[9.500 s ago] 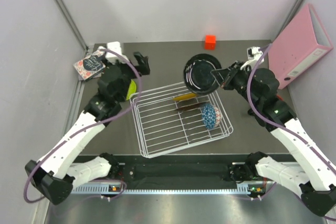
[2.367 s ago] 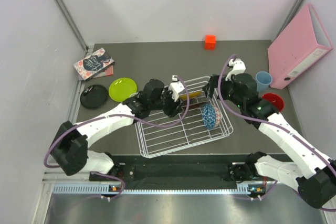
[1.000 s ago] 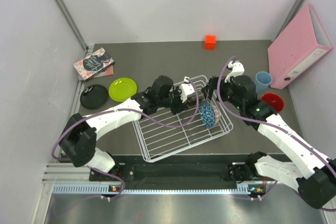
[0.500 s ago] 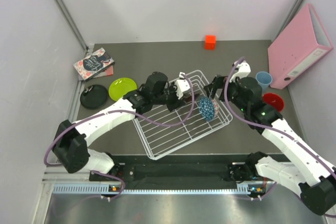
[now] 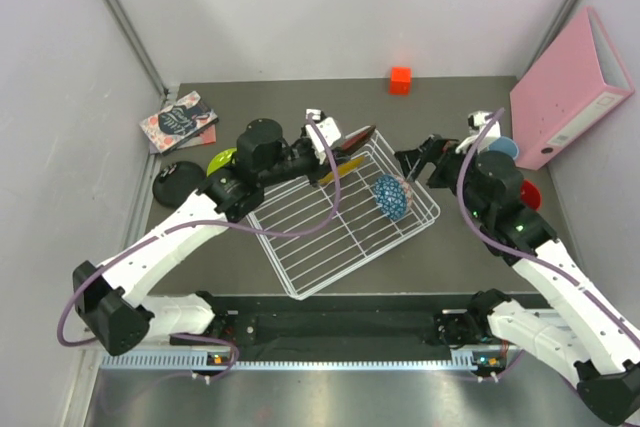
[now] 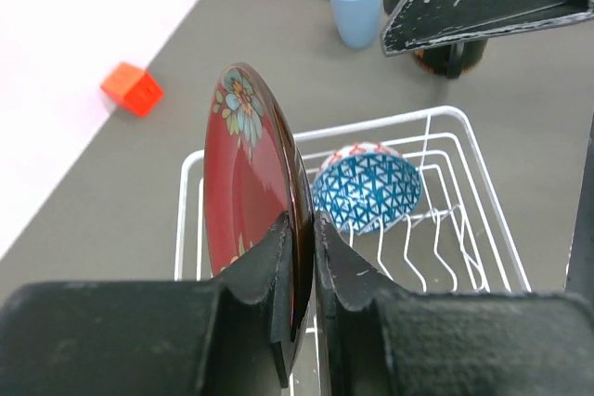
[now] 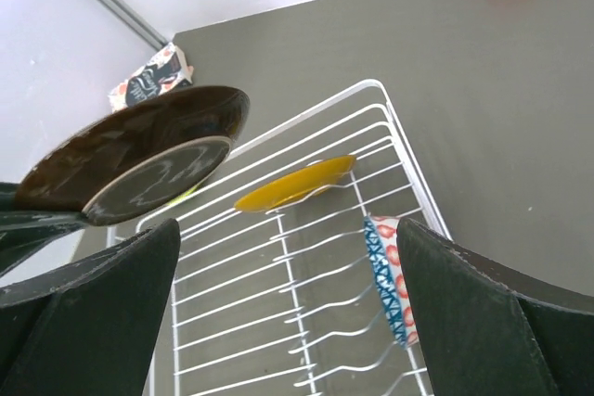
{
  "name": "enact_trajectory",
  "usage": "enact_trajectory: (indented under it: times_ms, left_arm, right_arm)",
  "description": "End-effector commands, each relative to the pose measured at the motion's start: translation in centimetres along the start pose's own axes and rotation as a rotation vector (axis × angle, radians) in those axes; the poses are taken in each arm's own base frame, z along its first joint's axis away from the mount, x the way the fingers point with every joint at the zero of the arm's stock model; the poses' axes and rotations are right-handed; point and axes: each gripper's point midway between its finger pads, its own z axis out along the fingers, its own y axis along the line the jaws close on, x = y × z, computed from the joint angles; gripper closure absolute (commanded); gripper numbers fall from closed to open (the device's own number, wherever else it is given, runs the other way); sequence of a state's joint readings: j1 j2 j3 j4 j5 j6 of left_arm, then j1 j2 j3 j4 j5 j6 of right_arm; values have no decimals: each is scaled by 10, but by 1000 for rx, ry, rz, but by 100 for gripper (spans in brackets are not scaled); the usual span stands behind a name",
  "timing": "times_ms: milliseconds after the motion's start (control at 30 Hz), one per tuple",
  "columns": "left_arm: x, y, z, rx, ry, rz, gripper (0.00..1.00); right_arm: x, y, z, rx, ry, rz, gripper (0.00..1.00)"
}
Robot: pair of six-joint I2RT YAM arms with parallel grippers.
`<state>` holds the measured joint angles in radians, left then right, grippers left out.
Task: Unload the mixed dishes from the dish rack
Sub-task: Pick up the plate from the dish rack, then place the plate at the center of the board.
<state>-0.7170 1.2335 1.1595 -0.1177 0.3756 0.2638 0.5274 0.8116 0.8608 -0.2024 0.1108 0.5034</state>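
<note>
Looking down from above, we see the left gripper [image 6: 299,229] clenched on the rim of the reddish plate [image 6: 243,169], one finger on each face. The plate stands on edge, with a red flowered face on one side and a dark underside on the other. It hangs over the far rim of the dish rack [image 5: 330,237], and from the right wrist view it seems clear of the wires. The rack sits skewed on the table [image 5: 300,97]. Inside it, the yellow plate [image 7: 295,183] leans among the wires at the far end. The blue patterned bowl [image 6: 367,189] rests on its edge toward the rack's right side, its inside turned to the left wrist camera.

The right gripper [image 5: 418,159] hovers just outside the rack's far right edge, its fingers spread wide and holding nothing.

On the table left of the rack lie the lime green plate [image 5: 222,158], partly under the left arm, and the black plate [image 5: 172,185] just beside it. Right of the rack, the light blue cup [image 5: 500,147] stands upright near the pink binder [image 5: 570,87]. The dark mug with red inside [image 5: 528,193] is mostly hidden behind the right arm. An orange-red cube [image 5: 400,79] sits at the table's far edge, and a book [image 5: 180,119] lies in the far left corner.
</note>
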Motion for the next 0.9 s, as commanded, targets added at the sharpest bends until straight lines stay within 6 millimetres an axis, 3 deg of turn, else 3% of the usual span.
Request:
enact_trajectory:
  times_ms: [0, 100, 233, 300, 500, 533, 567, 633, 733, 867]
  left_arm:
    - [-63, 9, -13, -47, -197, 91, 100]
    - [-50, 11, -12, -101, -163, 149, 100]
    - [-23, 2, -9, -189, -91, 396, 100]
    - [-22, -6, -11, -249, -73, 505, 100]
    - [-11, -27, -12, -380, -49, 828, 100]
    - [4, -32, -9, -370, -13, 919, 100]
    - [-1, -35, -10, -398, -38, 945, 100]
    - [11, -45, -6, -394, -14, 1024, 100]
    - [13, -53, -4, -419, -28, 1100, 100]
    - [13, -61, -1, -413, -40, 1128, 100]
  right_arm:
    - [-36, 20, -9, -35, -86, 122, 0]
    - [-42, 20, -10, -20, -80, 185, 0]
    - [-44, 26, -6, -26, -35, 245, 0]
    - [-41, 30, 0, -50, 4, 277, 1]
    - [-10, 44, 22, -135, 192, 272, 2]
    - [0, 46, 28, -152, 242, 266, 3]
    - [2, 47, 30, -159, 257, 245, 3]
    - [12, 42, 35, -141, 297, 235, 5]
    - [25, 33, 39, -109, 331, 205, 7]
    - [33, 29, 42, -110, 351, 184, 11]
